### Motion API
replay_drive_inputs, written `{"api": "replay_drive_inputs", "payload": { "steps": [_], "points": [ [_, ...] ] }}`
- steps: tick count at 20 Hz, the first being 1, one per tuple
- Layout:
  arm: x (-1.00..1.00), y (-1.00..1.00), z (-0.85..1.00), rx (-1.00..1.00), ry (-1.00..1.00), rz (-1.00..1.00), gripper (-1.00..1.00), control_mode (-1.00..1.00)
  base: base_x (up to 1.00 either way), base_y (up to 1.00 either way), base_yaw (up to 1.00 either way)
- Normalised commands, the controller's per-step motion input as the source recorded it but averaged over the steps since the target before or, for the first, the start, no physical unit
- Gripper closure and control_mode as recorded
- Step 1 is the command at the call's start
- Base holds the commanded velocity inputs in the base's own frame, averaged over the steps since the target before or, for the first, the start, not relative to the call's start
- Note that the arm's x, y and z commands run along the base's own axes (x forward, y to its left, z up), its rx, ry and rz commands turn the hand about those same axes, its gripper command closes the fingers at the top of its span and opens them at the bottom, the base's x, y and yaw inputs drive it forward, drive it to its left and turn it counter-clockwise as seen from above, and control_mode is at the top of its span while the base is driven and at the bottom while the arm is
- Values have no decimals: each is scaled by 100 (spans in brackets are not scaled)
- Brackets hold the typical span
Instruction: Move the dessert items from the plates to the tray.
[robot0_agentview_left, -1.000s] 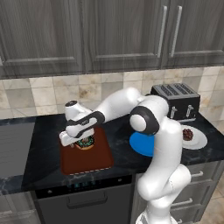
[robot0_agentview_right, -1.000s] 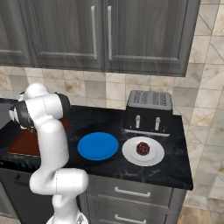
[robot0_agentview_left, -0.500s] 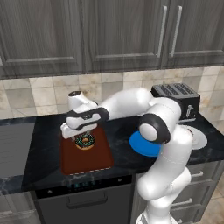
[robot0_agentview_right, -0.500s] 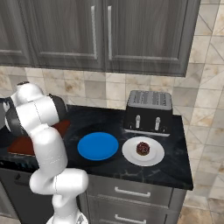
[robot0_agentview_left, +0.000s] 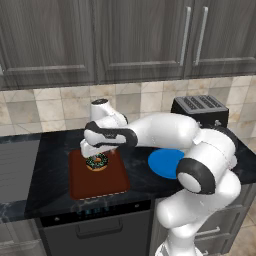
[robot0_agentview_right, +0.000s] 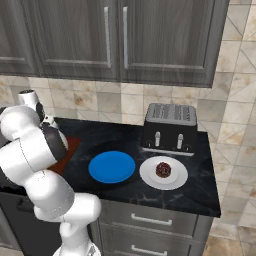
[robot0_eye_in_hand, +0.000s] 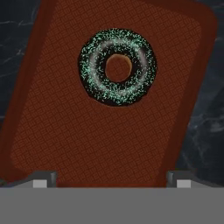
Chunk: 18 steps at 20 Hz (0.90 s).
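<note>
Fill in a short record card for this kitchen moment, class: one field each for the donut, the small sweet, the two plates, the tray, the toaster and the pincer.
donut: chocolate ring donut with teal sprinkles, lying flat on the tray
small sweet: dark round sweet, on the white plate, not yet moved
white plate: white plate, in front of the toaster
blue plate: blue plate, nothing on it
tray: reddish-brown tray on the dark counter
toaster: black toaster against the tiled wall
pincer: pincer open above the donut, holding nothing
</note>
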Motion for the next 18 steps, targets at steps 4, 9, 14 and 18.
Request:
{"api": "replay_drive_inputs", "payload": {
  "steps": [4,9,14,18],
  "points": [
    [-65,-67,24,1,0,0,-100,-100,0,0,0],
    [-53,-87,17,0,0,-3,-100,-100,0,0,0],
    [-46,-97,17,1,0,-7,-100,-100,0,0,0],
    [-33,-96,16,0,0,-12,-100,-100,0,0,0]
  ]
}}
